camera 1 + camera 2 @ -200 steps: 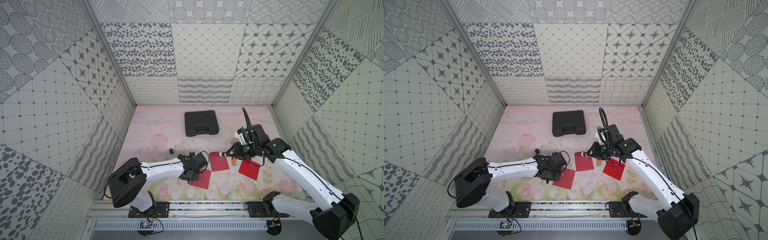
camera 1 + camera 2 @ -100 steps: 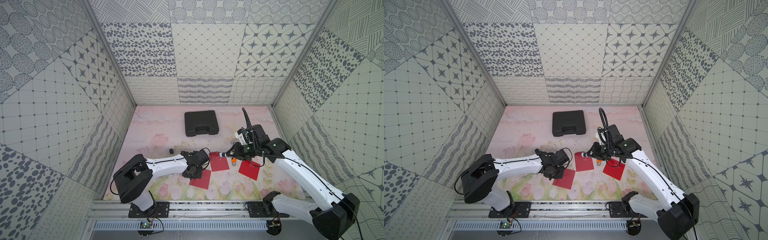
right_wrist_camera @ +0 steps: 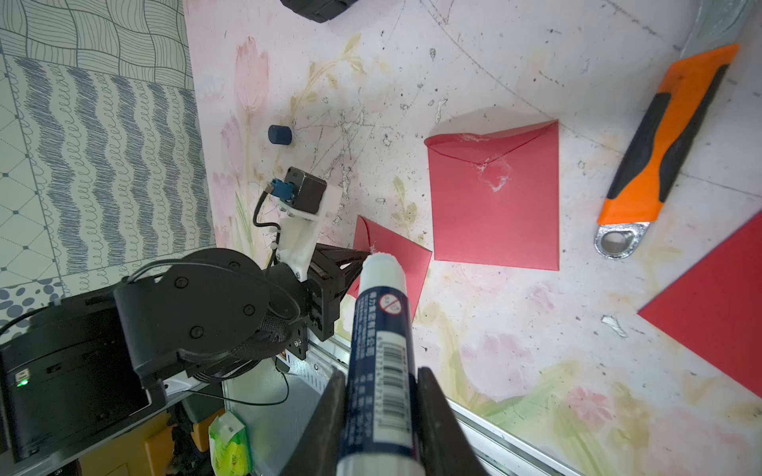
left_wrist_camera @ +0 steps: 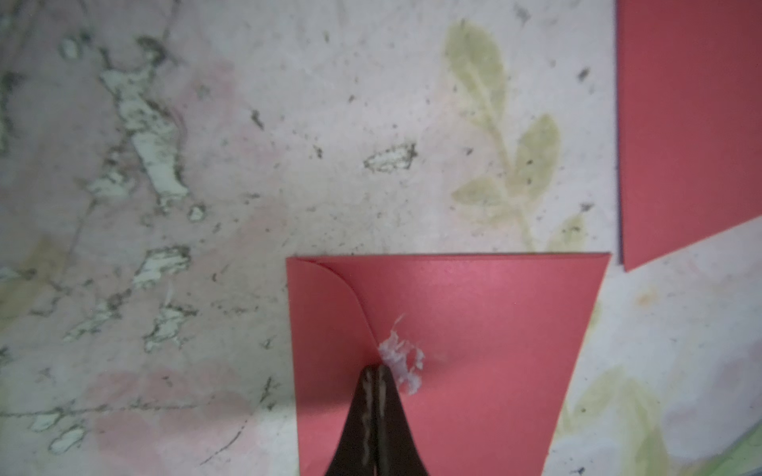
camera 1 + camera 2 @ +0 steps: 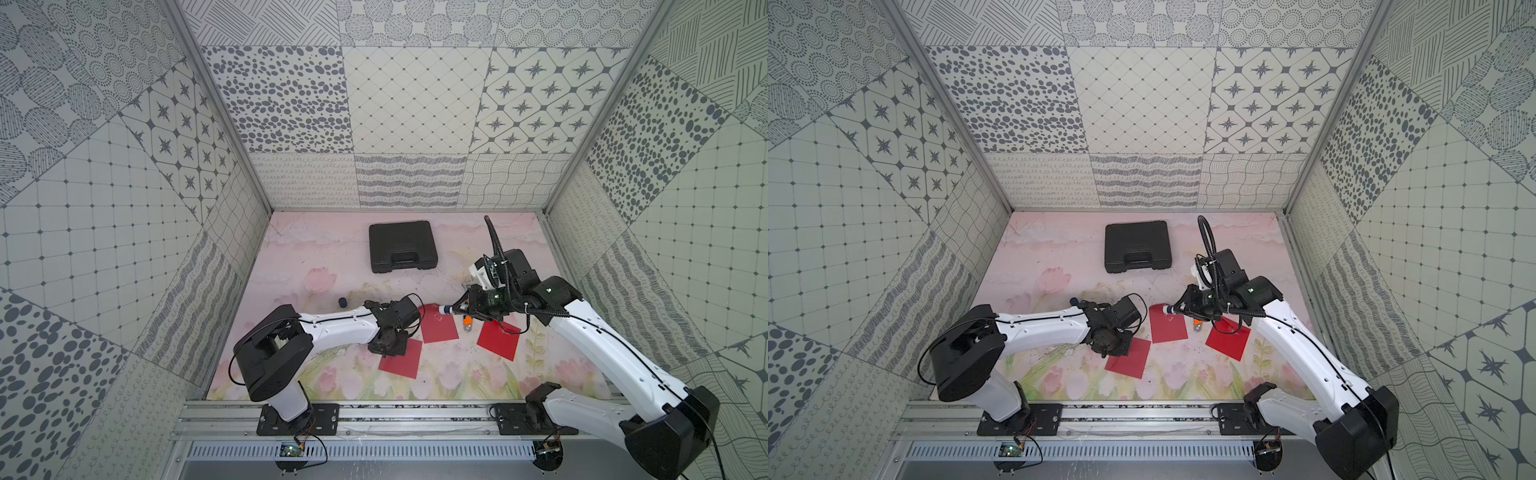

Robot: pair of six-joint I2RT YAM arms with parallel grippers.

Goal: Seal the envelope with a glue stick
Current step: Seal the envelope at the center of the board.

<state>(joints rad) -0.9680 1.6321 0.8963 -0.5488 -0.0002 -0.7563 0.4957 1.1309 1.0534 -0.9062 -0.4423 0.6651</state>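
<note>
Three red envelopes lie on the floral table. My left gripper [image 4: 376,371] is shut, its tips resting on the closed flap of the front-left envelope [image 4: 474,329], beside a white glue smear [image 4: 402,358]. In both top views this envelope [image 5: 401,359] [image 5: 1129,359] lies under the left gripper [image 5: 390,351]. My right gripper [image 3: 379,395] is shut on the uncapped glue stick [image 3: 381,329], held level above the table. In a top view its white tip [image 5: 448,308] hangs over the far corner of the middle envelope [image 5: 438,330].
The third envelope [image 5: 498,340] lies under the right wrist, with an orange-and-black wrench [image 3: 664,140] beside it. The dark blue cap [image 5: 342,301] sits apart, just behind the left forearm. A black case [image 5: 402,246] lies at the back.
My left gripper's jaws have closed fully and its arm has shifted slightly right, tips now on the front-left envelope's flap. The right arm and glue stick have not moved.
</note>
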